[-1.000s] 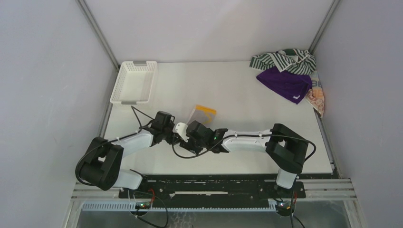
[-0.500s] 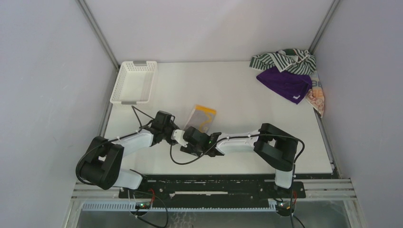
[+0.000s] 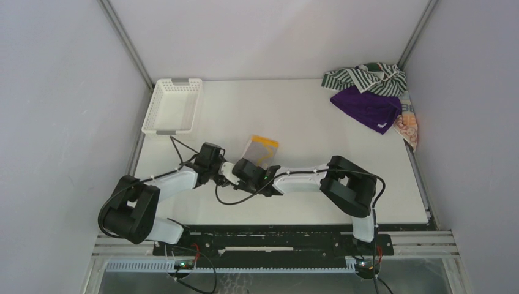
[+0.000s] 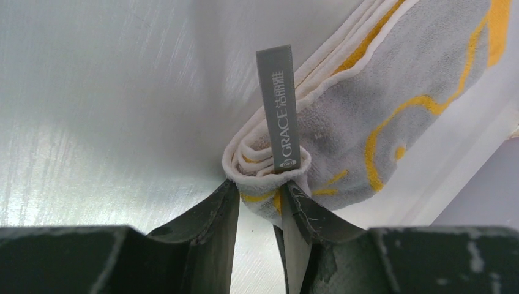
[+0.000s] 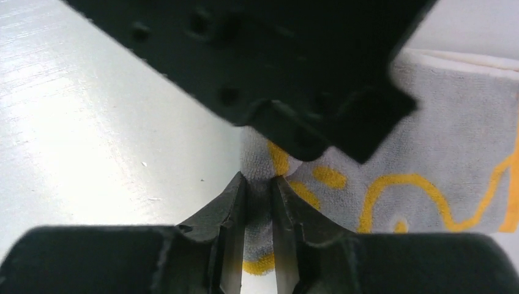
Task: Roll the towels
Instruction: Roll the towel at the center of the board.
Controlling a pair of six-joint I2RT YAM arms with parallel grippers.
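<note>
So, both arms meet on the yellow-and-white towel (image 3: 262, 147)

You have the left gripper (image 4: 260, 187) pinching the rolled end of that towel. Its wrist view shows several coiled layers caught between the jaws, and the grey label (image 4: 280, 104) stands up just beyond the fingertips. That grip looks meant to stop the coil from springing open.

The right gripper (image 5: 260, 180) comes in from the opposite side, nose to nose with the left one. Its jaws are drawn in close on a fold of the same cloth, at the edge beside the roll. I judge this to be the second hold, the one that lets you turn the coil further along the towel.

The unrolled part lies flat near the middle of the table (image 3: 318, 128), running away from the arms, so by my reading the roll is only begun. With the two grippers this close together, watch that the fingers do not clash when you turn.

The other three towels lie heaped at the far right corner, well apart from the arms. The green-and-white striped towel (image 3: 366, 78) is at the back and the purple towel (image 3: 367, 109) is in front of it. The orange patterned towel (image 3: 409, 125) shows at the table's right edge. None of them is rolled.

The white basket (image 3: 173, 105) stands at the far left, probably where finished rolls go.
</note>
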